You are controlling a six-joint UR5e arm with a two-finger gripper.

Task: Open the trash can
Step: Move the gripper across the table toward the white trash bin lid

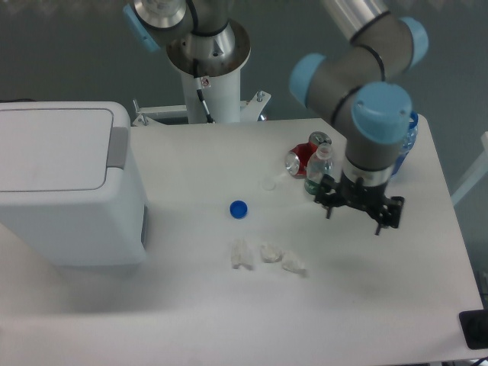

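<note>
- The hand [358, 211] hangs empty, fingers spread wide, above the surface [191, 305] near its right edge, just beside a small clear bottle [319, 173].
- The trash can [65, 183] sits at the left edge, lid shut.
- Cross above the blue cap [239, 208], then press squarely down on the grey push-button strip [117, 137].
</note>
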